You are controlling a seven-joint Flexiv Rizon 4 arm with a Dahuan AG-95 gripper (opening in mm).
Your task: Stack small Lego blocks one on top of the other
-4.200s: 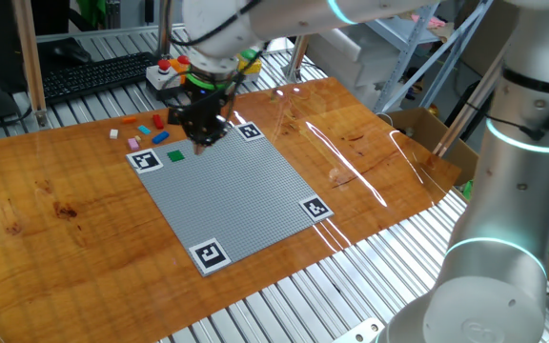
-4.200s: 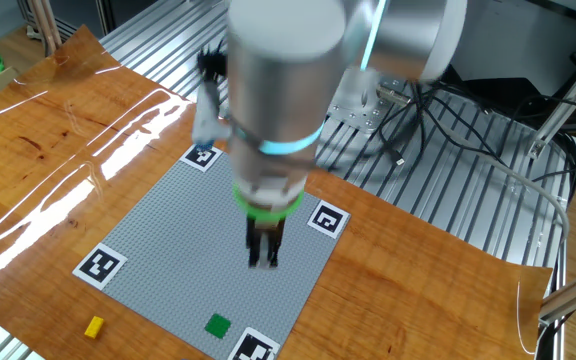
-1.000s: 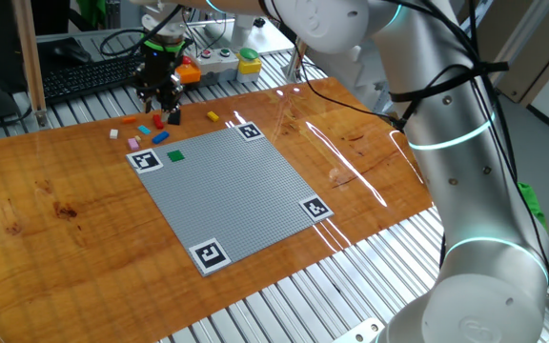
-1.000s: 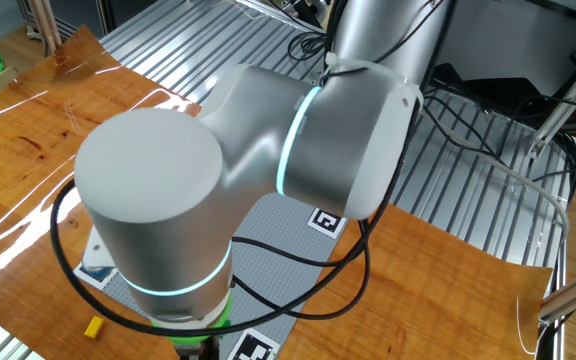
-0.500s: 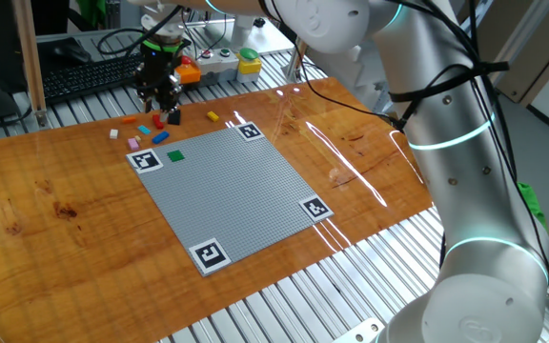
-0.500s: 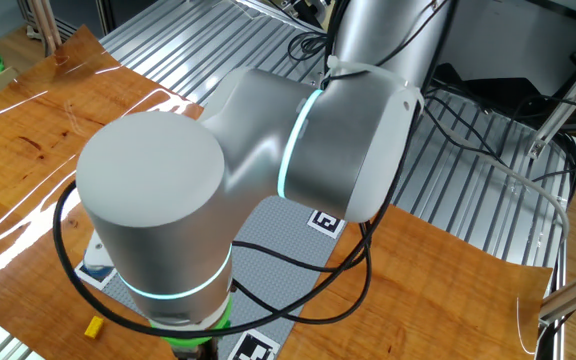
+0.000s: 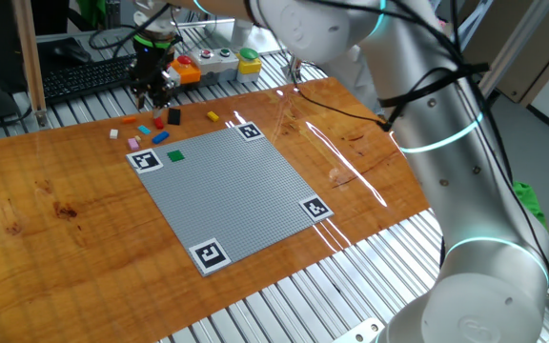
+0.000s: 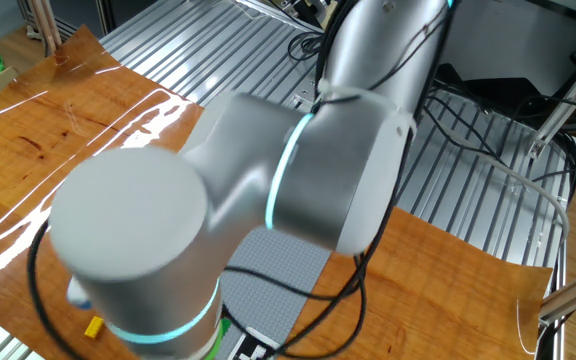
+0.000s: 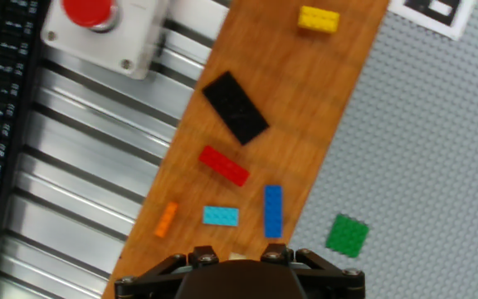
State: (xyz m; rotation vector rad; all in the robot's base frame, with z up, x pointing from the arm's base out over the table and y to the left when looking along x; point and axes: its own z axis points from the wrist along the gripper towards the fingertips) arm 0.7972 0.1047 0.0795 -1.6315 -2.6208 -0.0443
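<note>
Gripper [image 7: 156,95] above loose bricks at table's far edge; jaws partly open. Black brick [image 9: 235,107], red brick [image 9: 224,165], blue brick [image 9: 273,211] on wood; green brick [image 9: 346,234] on baseplate [image 9: 421,158].

A glossy wooden tabletop [image 7: 55,205] rests on a ribbed metal bench [image 7: 284,305], keyboard [image 7: 89,76] behind.

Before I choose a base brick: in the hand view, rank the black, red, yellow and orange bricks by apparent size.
1. Black brick, clearly largest.
2. Red brick.
3. Yellow brick, close to the red; ranking unsure.
4. Orange brick, smallest.
</note>
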